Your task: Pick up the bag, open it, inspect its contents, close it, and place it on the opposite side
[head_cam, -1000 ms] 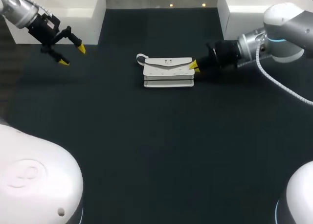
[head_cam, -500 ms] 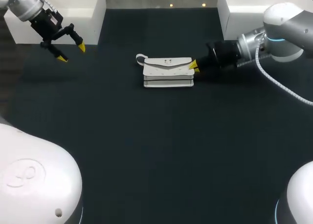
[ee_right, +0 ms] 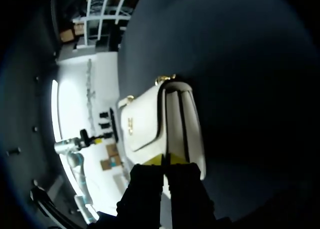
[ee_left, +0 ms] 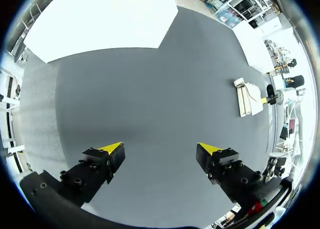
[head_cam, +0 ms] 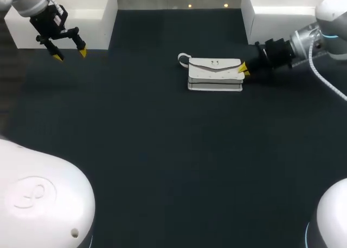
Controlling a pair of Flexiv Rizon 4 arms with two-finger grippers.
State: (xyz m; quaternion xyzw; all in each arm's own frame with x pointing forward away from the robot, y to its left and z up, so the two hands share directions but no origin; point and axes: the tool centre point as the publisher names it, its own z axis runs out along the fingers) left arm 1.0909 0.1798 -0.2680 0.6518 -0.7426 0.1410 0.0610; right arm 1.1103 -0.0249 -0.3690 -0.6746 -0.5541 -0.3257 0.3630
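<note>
One end of the white bag (head_cam: 215, 74) is pinched by right claw (head_cam: 244, 70); left claw (head_cam: 69, 55) gapes

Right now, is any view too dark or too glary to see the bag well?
Head view: the bag is evenly lit against the dark table. Left wrist view: bright glare at the table's far edge, bag far off but visible. Right wrist view: mostly in shadow, but the bag is well lit, as is part of the room at left.

No lettering can be read anywhere (bag (head_cam: 215, 74) included).
</note>
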